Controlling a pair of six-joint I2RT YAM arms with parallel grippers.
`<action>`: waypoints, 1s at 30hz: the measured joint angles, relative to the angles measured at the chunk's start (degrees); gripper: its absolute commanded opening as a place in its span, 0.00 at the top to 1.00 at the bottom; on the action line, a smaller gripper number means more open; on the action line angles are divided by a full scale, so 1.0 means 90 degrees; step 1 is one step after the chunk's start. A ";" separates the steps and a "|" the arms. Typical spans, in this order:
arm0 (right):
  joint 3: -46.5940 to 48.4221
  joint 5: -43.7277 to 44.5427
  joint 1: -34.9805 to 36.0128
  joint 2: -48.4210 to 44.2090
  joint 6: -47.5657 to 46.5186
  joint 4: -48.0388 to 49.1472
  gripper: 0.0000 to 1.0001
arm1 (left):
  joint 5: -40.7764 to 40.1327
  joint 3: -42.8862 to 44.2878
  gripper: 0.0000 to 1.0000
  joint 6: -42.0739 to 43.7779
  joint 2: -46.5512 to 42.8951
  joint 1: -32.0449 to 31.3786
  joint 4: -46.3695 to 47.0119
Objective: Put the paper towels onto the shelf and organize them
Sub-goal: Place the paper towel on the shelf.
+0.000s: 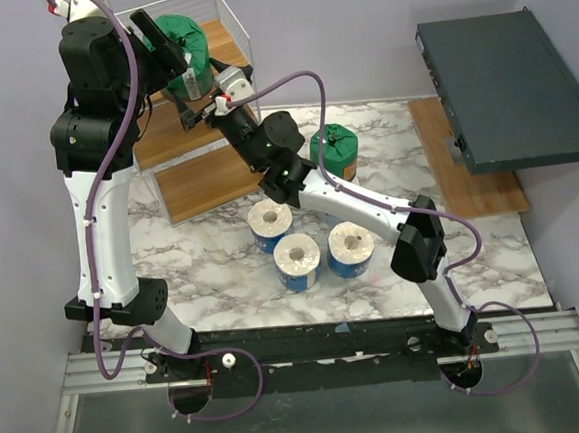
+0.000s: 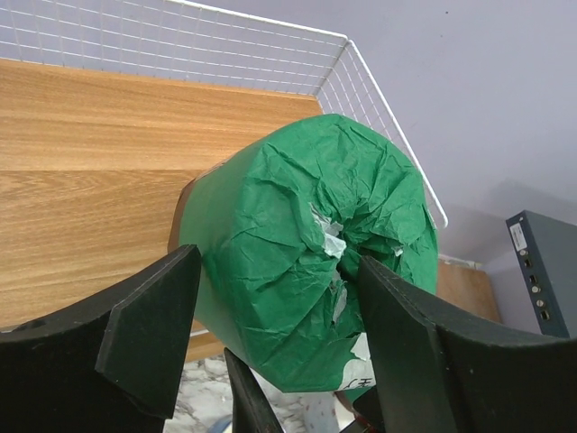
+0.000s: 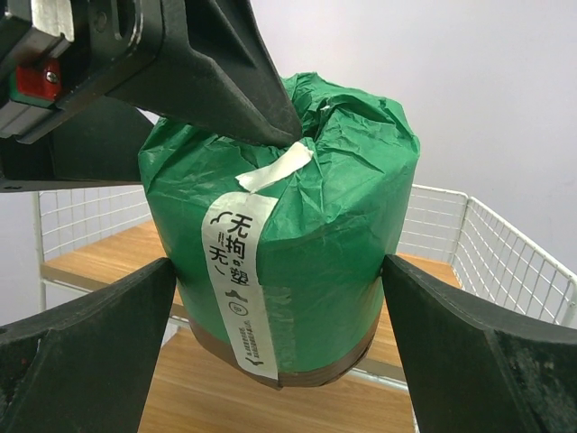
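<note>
Marble bench fills the top external view, with the wire shelf at its far-left corner and a dark grey flat box at far right. Only this view clearly shows the spare stock: 3 blue-printed rolls clustered mid-bench and a second green roll behind them, all apart from the shelf. The left hand holds a green-wrapped roll over the top tier, and the right hand meets it from the near side.

Left wrist view: the roll sits clamped between both fingers, 1 of them by its crumpled end dimple. The top board lies bare behind, bounded by the wire rim.

Right wrist view: its own fingers stand wide at either flank of the roll; whether they press it I cannot tell. A left finger bears on the roll's top, and a printed label strip runs down the wrapper.
</note>
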 measured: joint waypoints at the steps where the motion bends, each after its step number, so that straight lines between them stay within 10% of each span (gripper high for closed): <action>1: 0.0032 0.0000 0.0000 0.0010 0.0005 -0.0022 0.00 | 0.0000 0.0000 0.25 -0.0002 0.0000 0.0000 0.0000; 30: 0.0787 0.0075 0.0000 0.0291 0.0391 -0.0527 0.01 | 0.0168 -0.0061 0.01 -0.0114 -0.0262 0.0000 0.0240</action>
